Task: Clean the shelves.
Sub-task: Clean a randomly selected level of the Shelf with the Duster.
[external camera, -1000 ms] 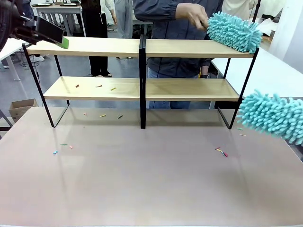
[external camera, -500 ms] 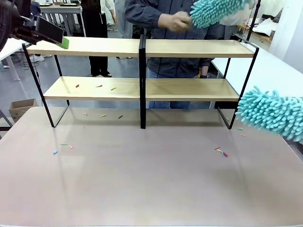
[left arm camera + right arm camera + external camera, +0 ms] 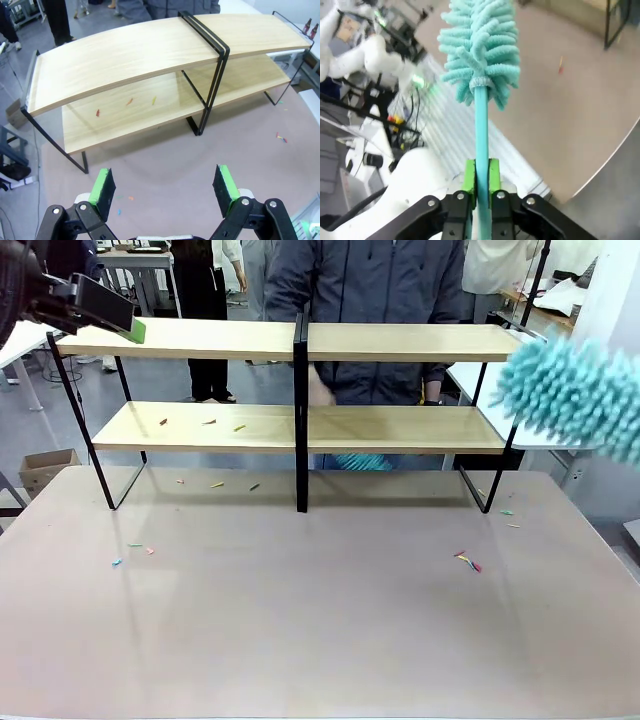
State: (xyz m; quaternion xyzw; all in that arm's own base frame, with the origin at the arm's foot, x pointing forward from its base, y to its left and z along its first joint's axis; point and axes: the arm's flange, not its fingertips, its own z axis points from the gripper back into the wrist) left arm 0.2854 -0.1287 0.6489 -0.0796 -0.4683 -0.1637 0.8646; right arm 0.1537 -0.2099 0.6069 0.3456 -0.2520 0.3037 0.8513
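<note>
As the person (image 3: 370, 280) is withdrawing, we are raising the teal duster (image 3: 575, 395), clamped in our right gripper (image 3: 481, 174), to sweep the top of the shelves (image 3: 410, 342), left gripper (image 3: 164, 184) hanging wide

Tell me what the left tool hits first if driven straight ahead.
Probably the shelves, on the lower board near the coloured scraps; depth is unclear, so the left tool might reach the tabletop instead.

A teal duster (image 3: 575, 392) hangs by the shelves' (image 3: 400, 342) right end; coloured scraps (image 3: 210, 423) dot their lower tier.
</note>
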